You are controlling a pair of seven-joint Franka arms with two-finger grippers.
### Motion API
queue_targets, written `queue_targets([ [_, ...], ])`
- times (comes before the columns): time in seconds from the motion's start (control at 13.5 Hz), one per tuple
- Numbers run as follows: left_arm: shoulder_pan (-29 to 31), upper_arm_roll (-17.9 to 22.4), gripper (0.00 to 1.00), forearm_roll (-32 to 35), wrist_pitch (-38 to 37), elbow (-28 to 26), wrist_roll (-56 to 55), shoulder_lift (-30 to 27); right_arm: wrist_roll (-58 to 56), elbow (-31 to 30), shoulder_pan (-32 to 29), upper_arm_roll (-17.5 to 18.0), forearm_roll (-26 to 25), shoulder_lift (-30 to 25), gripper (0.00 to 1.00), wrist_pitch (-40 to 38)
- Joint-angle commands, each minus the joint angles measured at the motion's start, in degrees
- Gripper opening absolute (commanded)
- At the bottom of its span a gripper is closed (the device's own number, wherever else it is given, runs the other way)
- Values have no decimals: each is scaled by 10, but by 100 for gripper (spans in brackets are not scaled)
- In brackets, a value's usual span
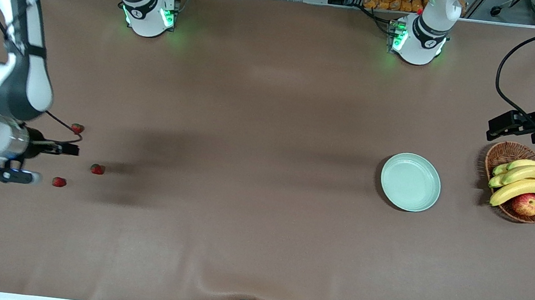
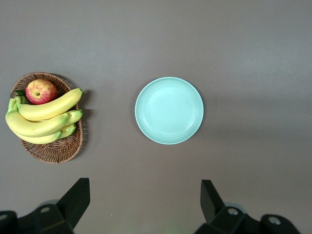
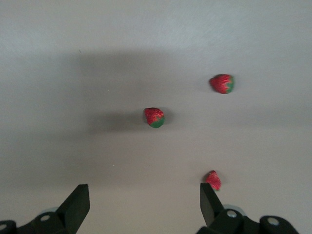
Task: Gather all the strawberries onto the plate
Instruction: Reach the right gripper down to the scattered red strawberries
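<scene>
Three strawberries lie on the brown table at the right arm's end: one (image 1: 77, 128) farthest from the front camera, one (image 1: 97, 169) in the middle, one (image 1: 59, 181) nearest. In the right wrist view they show apart (image 3: 154, 117), (image 3: 222, 83), (image 3: 212, 180), the first just beside a fingertip. My right gripper (image 1: 66, 149) (image 3: 145, 192) hangs open and empty above them. The pale mint-green plate (image 1: 410, 181) (image 2: 169, 110) is empty toward the left arm's end. My left gripper (image 1: 499, 127) (image 2: 145, 187) is open and empty, up over the table by the basket.
A brown wicker basket (image 1: 504, 153) (image 2: 53, 148) with bananas (image 1: 520, 184) and a red-yellow apple (image 1: 527, 203) stands beside the plate at the left arm's end. The cloth has a ripple (image 1: 232, 282) near the front edge.
</scene>
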Motion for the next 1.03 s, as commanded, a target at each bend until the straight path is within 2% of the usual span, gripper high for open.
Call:
queue_targets([
  [0.0,-3,-3,100,9,2,-4,-5,-8,-25,9,18,5,-36,45,100,34],
  [0.3,-4,-5,100,9,4,-4,-5,-6,-177,9,16,5,-39,97,100,102],
  [0.44,-4,-5,100,9,5,-4,-5,-6,-287,-6,12,4,-40,102,100,119],
  [0.81,-5,-6,100,8,7,-4,-5,-3,-317,-92,11,3,-42,101,100,227],
  [0.96,-5,-6,100,9,9,-4,-5,-1,-319,-100,9,3,-50,101,100,233],
])
